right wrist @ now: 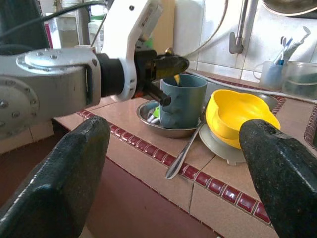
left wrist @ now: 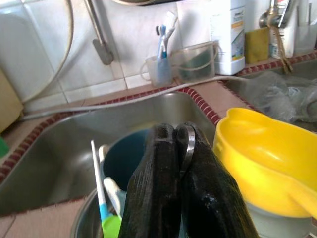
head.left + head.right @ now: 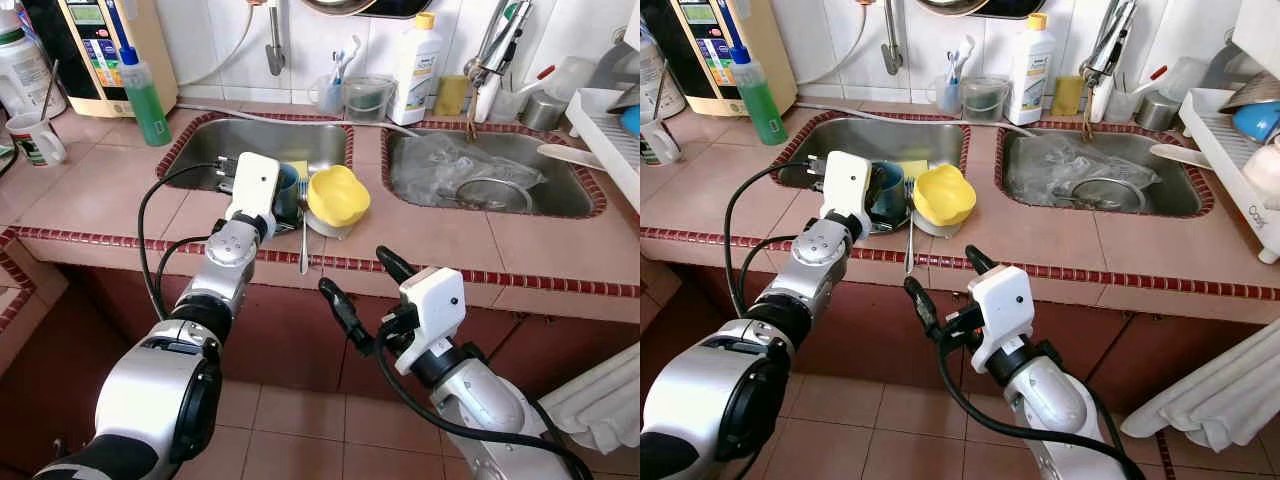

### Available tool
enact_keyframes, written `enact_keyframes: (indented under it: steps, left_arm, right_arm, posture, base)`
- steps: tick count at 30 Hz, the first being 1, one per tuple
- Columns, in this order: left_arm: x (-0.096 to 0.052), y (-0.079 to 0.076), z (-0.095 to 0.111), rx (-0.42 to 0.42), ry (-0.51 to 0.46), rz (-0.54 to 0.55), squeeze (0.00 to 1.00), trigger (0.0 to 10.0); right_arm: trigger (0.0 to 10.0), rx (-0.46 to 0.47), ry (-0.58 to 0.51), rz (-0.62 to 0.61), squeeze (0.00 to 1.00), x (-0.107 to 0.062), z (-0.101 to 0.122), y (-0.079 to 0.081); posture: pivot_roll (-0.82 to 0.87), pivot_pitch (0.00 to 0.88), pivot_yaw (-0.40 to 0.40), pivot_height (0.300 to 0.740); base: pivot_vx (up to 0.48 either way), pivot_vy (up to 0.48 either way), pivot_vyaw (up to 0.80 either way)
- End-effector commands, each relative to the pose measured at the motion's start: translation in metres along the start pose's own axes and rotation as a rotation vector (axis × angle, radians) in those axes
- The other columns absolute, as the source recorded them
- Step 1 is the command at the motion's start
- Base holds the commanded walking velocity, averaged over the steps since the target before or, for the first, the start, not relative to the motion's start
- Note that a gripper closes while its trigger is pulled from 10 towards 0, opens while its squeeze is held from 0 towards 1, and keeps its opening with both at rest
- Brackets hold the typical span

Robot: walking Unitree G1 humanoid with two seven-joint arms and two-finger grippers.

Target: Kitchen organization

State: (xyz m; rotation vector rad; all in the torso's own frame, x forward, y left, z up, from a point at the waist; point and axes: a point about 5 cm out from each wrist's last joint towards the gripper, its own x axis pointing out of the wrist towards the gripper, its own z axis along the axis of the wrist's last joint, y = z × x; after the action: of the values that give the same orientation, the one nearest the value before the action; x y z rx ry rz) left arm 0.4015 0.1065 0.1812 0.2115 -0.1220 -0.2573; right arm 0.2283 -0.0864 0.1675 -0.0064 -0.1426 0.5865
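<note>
A teal cup [image 3: 288, 190] stands in a shallow steel bowl [image 1: 163, 130] on the tiled counter in front of the left sink. My left gripper [image 2: 173, 136] hovers over the cup's rim, shut on a thin curved metal utensil handle [image 2: 188, 144]. Beside the cup, a yellow bowl [image 3: 337, 194] rests on a grey plate [image 1: 218, 146]. A metal fork [image 3: 303, 240] lies on the counter, reaching the red-tiled front edge. Toothbrush-like items [image 2: 101, 188] lie in the steel bowl. My right gripper [image 3: 355, 272] is open, held in front of and above the counter edge, pointing at the dishes.
The left sink [image 3: 250, 140] lies behind the cup. The right sink [image 3: 480, 175] holds crumpled plastic and a strainer. A green soap bottle [image 3: 146, 95] and white mug [image 3: 35, 138] stand at the left, a dish rack [image 3: 610, 130] at the right. A white bottle [image 3: 415, 70] stands by the wall.
</note>
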Motion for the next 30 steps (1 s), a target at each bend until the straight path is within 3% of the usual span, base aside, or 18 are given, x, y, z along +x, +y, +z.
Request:
enact_keyframes:
  steps: [1,30]
  left_arm:
    - [0.006,0.005,0.016,0.033,-0.033,-0.024,0.00,10.0]
    - [0.016,0.015,0.050,0.081,-0.105,-0.130,0.00,10.0]
  right_arm:
    - [10.0,0.000,-0.018,0.003,0.00,0.003,0.002,0.001]
    - [10.0,0.000,-0.039,-0.008,0.00,0.010,0.003,-0.002]
  posture:
    - [-0.25,0.000,0.047,0.740]
    - [-0.23,0.000,0.060,0.740]
  base:
    - [0.000,0.000,0.00]
    - [0.000,0.000,0.00]
